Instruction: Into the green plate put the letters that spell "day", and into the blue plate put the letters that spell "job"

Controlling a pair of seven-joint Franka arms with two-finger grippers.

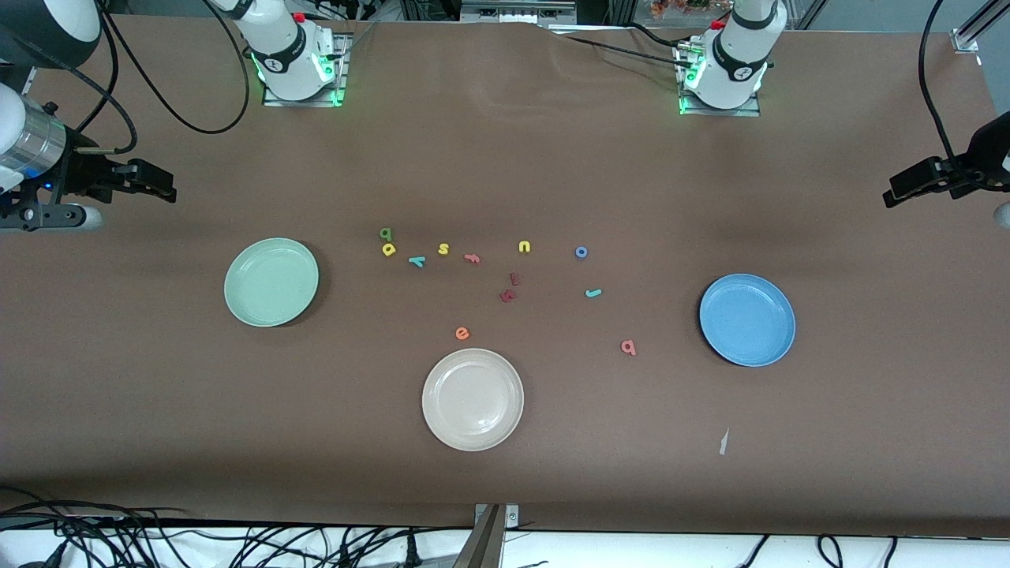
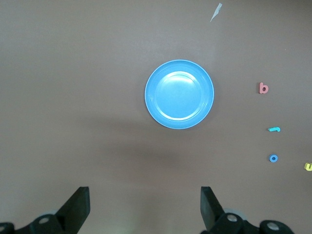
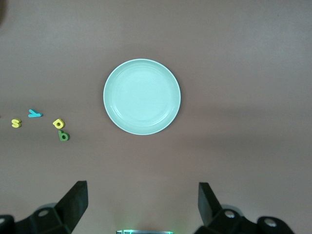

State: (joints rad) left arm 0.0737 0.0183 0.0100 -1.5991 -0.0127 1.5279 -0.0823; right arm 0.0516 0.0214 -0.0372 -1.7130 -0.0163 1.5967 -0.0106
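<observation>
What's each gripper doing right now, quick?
Left gripper: open, holding nothing, up over the table near the blue plate.
Right gripper: open, holding nothing, near the green plate.

1. Brown matte surface (image 1: 505,158) spans nearly the whole front view, faintly wrinkled near its top edge.
2. Black cables (image 1: 158,544) tangle along a white strip at the bottom edge.
3. A metal bracket (image 1: 493,528) sits at the near edge, mid-span.
4. Small pale scrap (image 1: 723,442) lies on the surface.
5. Even overhead light, soft shadows.
</observation>
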